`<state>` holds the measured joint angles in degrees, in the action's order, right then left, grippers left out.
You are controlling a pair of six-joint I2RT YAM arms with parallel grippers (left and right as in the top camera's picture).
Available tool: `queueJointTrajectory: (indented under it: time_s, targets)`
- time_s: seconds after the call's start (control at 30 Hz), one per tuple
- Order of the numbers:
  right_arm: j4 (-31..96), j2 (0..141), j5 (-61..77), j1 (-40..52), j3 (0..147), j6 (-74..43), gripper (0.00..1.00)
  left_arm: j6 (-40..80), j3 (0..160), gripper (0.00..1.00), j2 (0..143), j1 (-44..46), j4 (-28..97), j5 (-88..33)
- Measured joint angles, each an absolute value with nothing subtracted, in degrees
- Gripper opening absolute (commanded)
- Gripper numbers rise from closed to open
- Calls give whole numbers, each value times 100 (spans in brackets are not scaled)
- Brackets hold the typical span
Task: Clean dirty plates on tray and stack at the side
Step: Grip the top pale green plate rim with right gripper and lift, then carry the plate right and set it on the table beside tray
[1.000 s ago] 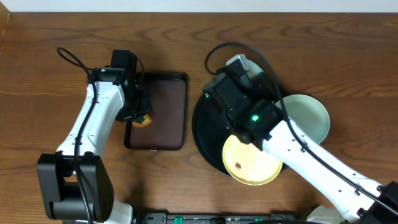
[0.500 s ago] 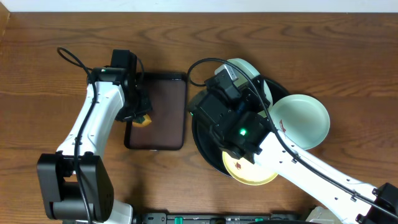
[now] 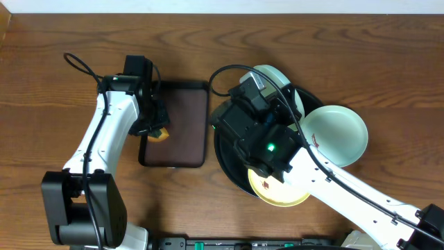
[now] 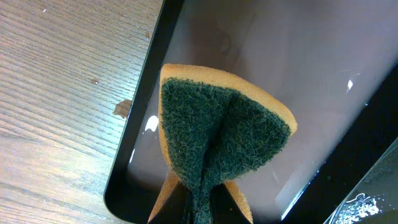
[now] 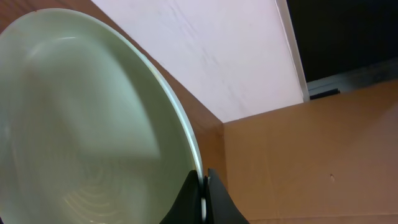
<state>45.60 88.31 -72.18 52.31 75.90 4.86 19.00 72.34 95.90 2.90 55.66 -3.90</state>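
While left fingers [image 3: 154,117] clench a folded green-yellow sponge [image 4: 224,130] over the brown tray [image 4: 298,68], right fingers [image 5: 217,202] pinch the rim of a tilted mint plate [image 5: 87,118].

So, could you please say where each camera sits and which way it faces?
Overhead: fixed above the table, facing down; shows left arm, right arm, black tray, brown tray.
Left wrist: looks down past the left tool at its pinched sponge over the brown tray.
Right wrist: tilted up toward a wall; the right tool grips a mint plate by its rim.
Shared: overhead shows sponge and plate.
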Motion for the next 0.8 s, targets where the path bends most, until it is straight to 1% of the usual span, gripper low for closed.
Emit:
queueJointTrajectory:
  time_s: [0.57,0.63,0.67,0.7,0.77,0.8]
  targets:
    - [4515,8831,-7260,5231,7590,458,1,1900,7234,7,9590,290,5566,-390]
    - [4770,8831,-6836,5181,7590,82,1,1900,7234,7,9590,290,5566,-392]
    - [4993,8827,-6296,5000,7590,-314,1,1900,7234,7,9590,290,5566,-397]
    - [5054,8825,-6071,4880,7590,-440,1,1900,7234,7,9590,290,5566,-412]
    - [5131,8820,-5223,4405,7588,-847,1,1900,7234,7,9590,290,5557,-454]
    - [5157,8812,-4672,4027,7588,-1046,1,1900,7234,7,9590,290,5551,-475]
